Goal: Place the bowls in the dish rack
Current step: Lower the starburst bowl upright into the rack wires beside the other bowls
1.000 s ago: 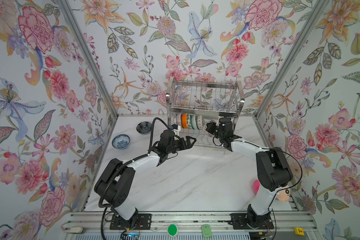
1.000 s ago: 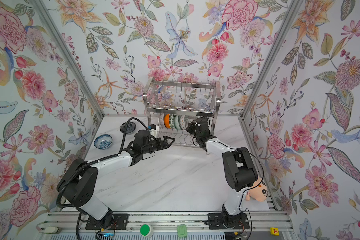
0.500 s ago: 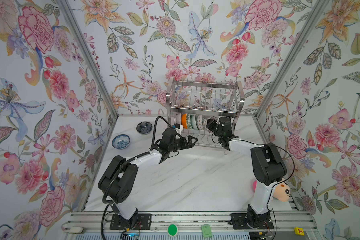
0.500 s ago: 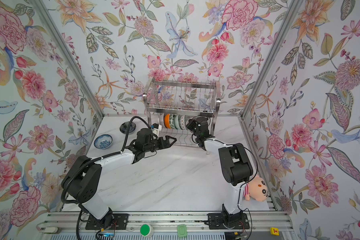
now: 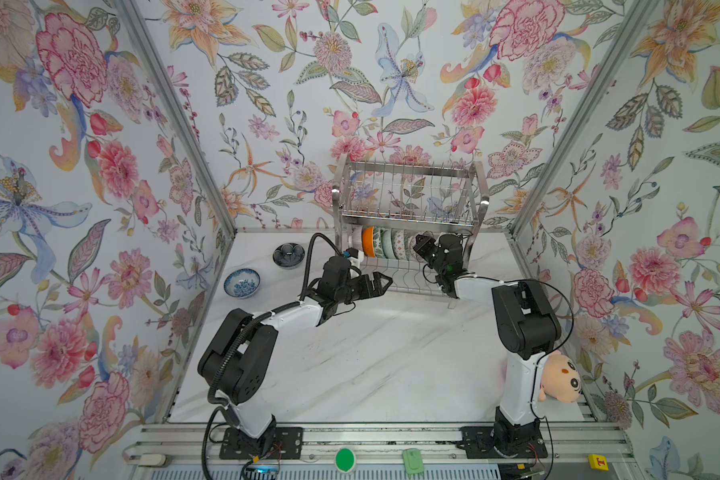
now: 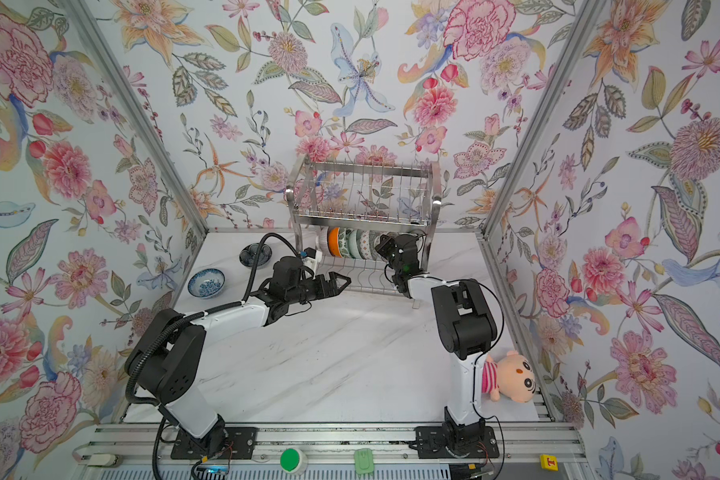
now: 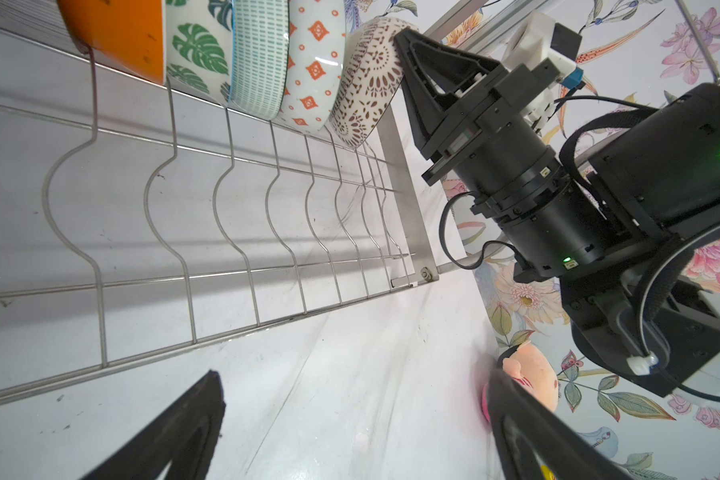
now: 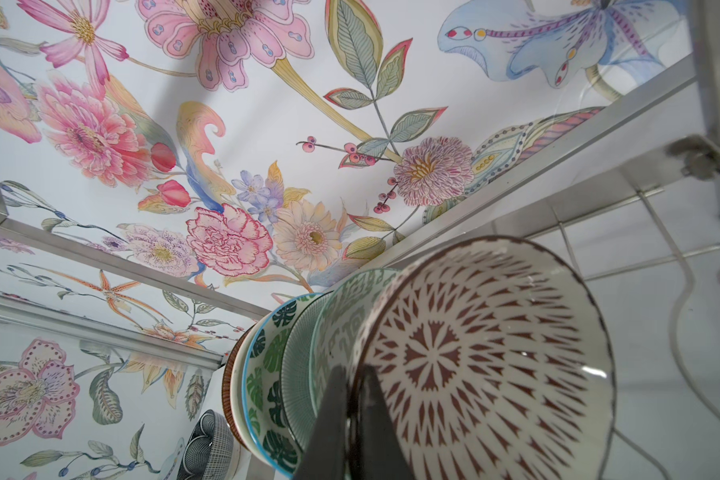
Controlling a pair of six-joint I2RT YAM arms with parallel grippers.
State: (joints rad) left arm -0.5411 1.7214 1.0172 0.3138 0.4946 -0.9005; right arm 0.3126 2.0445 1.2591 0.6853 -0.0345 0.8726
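Right gripper (image 8: 352,395) is clamped on the rim of the brown-patterned bowl (image 8: 487,357), one finger inside the rim and one outside. The bowl is held on edge over the lower tier of the dish rack (image 5: 408,166), at the right end of the bowl row. Whether its base rests on the wires can't be told. In the left wrist view the right gripper's tip (image 7: 404,45) is seen against the bowl's upper edge (image 7: 366,83).

Left gripper (image 5: 381,282) is spread wide w/ nothing between the fingers. It's held low over the table (image 5: 371,361), just in front of the rack's lower shelf and apart from the bowls.

Five more bowls are stood on edge in the lower tier, packed side by side. From the rack's left end: pale bowl, orange bowl (image 7: 117,37), leaf-print bowl (image 7: 196,54), teal-dashed bowl (image 7: 258,58), orange-diamond bowl (image 7: 314,66), the last touching the brown-patterned one. Upper tier is seen w/ bare wires only.

Two bowls are left on the table, near the left wall and well apart from the rack: dark navy bowl (image 5: 288,254) further back and blue-white floral bowl (image 5: 242,282) nearer the front. Both are upright.

Plush toy (image 6: 512,380) is lying at the front right corner, beside the right arm's base.
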